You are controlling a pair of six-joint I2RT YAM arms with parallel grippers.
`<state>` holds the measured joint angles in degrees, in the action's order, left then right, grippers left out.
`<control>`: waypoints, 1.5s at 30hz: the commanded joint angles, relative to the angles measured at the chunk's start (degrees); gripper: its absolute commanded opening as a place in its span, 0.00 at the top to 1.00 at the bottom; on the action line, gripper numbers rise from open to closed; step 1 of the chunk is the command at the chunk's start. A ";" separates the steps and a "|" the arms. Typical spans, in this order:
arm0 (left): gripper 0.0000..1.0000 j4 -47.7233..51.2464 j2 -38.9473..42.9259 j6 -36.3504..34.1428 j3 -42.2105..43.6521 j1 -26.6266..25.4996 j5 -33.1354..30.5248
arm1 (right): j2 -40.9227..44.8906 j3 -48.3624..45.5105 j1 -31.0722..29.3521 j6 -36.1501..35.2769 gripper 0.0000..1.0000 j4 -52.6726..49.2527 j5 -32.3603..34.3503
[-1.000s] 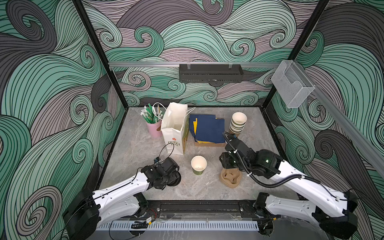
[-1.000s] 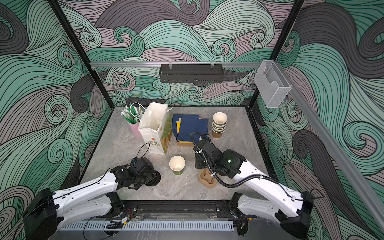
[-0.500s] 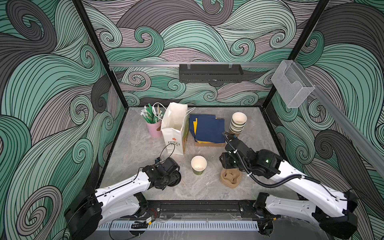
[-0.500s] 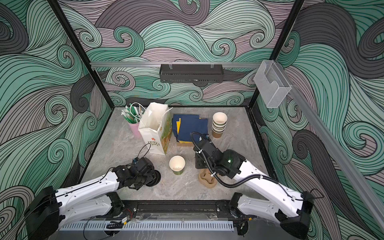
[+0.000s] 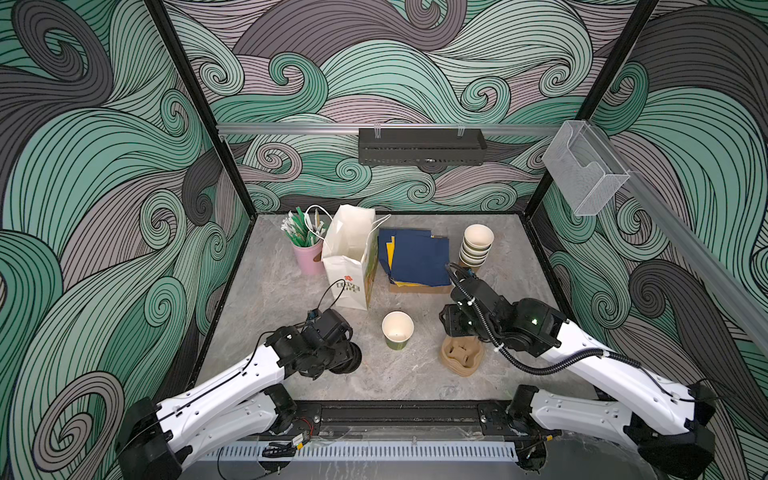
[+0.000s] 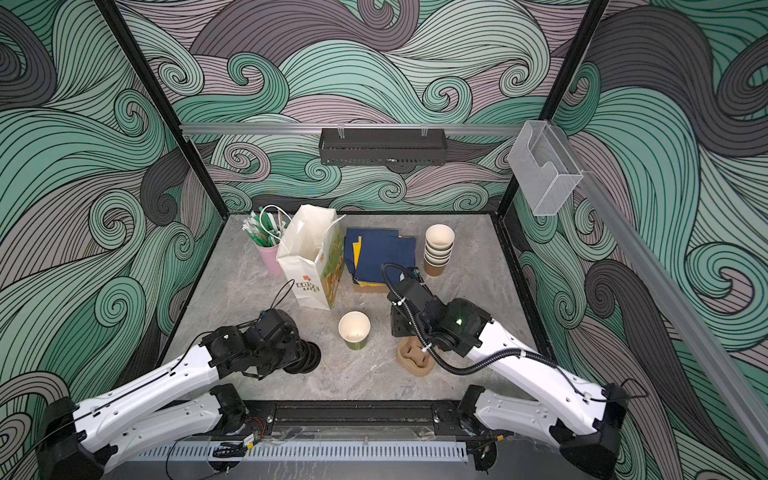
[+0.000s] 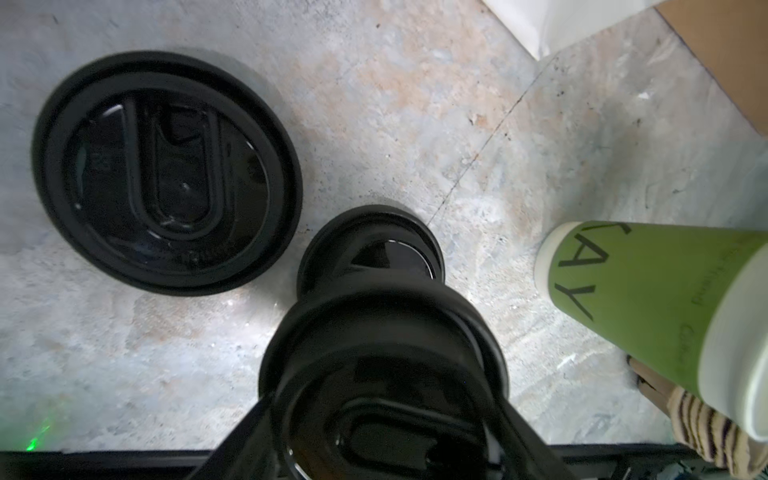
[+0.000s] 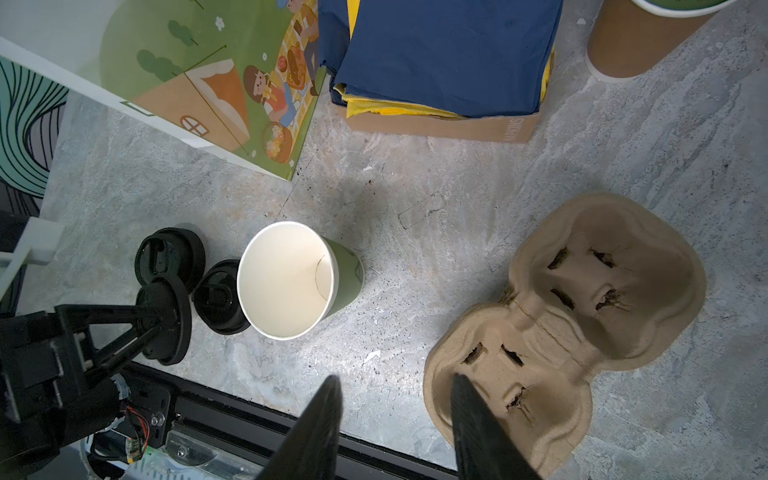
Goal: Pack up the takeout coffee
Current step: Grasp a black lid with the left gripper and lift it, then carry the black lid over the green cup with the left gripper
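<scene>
Pinching a black lid point(image 7: 382, 365), the left gripper point(image 5: 340, 359) hangs low beside two loose lids point(image 7: 166, 174); the lidless green cup point(image 5: 397, 330) stands mid-table, near the bag point(image 5: 349, 257). The right gripper point(image 8: 395, 380) hovers spread and empty above the carrier point(image 8: 582, 299).

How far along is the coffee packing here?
Done: nothing packed yet; one cup stands lidless, the carrier is empty.
In hand: the left gripper holds a lid in its jaws; the right gripper is open, empty.
Left: probably cap the cup, load the carrier, fill the bag.
</scene>
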<state>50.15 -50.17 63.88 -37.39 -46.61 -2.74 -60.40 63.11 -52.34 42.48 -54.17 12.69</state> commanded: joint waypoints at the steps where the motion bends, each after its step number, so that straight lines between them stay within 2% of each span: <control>1: 0.33 3.99 1.34 -8.07 -5.03 0.03 2.97 | 1.92 -1.12 1.96 1.39 0.55 -0.95 -0.88; 6: 0.33 3.47 0.45 -17.02 -11.43 -0.06 9.32 | 3.85 -1.96 4.98 0.76 0.55 -1.09 -2.60; 11: 0.33 2.63 -4.40 -26.76 -19.54 -1.59 11.66 | 5.02 -2.36 7.37 0.72 0.55 -1.04 -4.07; 15: 0.33 6.68 -13.72 -33.90 -29.24 -5.28 10.38 | 5.97 -2.82 8.26 0.83 0.55 -1.21 -4.43; 18: 0.33 12.21 -22.73 -39.66 -36.00 -8.79 5.09 | 6.65 -3.08 8.80 1.83 0.55 -1.29 -4.43; 22: 0.33 18.46 -34.98 -44.39 -44.49 -9.72 3.32 | 6.52 -1.53 9.25 1.77 0.55 -1.31 -4.25; 25: 0.33 19.84 -41.06 -46.62 -49.36 -10.06 2.74 | 6.65 -1.15 9.44 1.49 0.55 -1.63 -4.27; 29: 0.33 18.61 -44.76 -47.76 -51.29 -10.39 2.74 | 7.40 -1.41 9.65 1.46 0.55 -3.08 -3.97; 45: 0.31 11.89 -49.05 -49.72 -51.94 -10.99 -0.31 | 11.48 -2.69 10.20 2.61 0.55 -5.76 -1.57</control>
<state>64.03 -98.94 15.38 -88.49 -57.21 -2.02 -49.65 60.69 -42.41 43.97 -58.22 9.30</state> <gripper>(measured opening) 0.695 0.451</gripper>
